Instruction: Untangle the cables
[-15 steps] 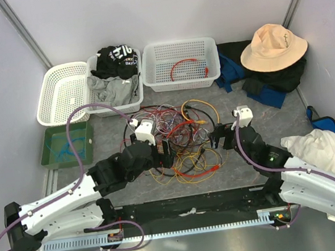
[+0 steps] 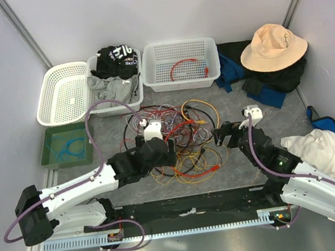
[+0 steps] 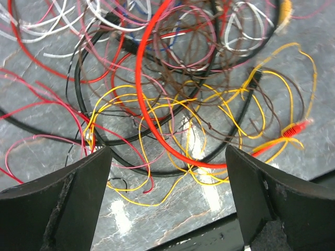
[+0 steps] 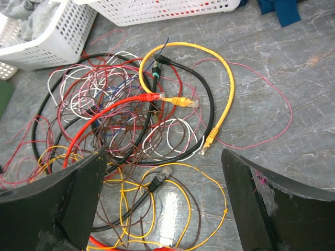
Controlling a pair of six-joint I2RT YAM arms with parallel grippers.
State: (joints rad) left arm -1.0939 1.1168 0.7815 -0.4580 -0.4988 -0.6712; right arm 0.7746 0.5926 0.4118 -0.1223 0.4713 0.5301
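From above, the cables (image 2: 178, 137) are seen tangled mid-counter (image 2: 285, 118), between the left fingers (image 2: 169, 155) and right fingers (image 2: 220, 135).

At the left wrist, the 2 left fingers (image 3: 73, 198) are spread above the cables (image 3: 172, 104), nothing pinched.

At the right wrist, the 2 right fingers (image 4: 57, 204) are likewise spread, with the cables (image 4: 136, 115) beyond them.
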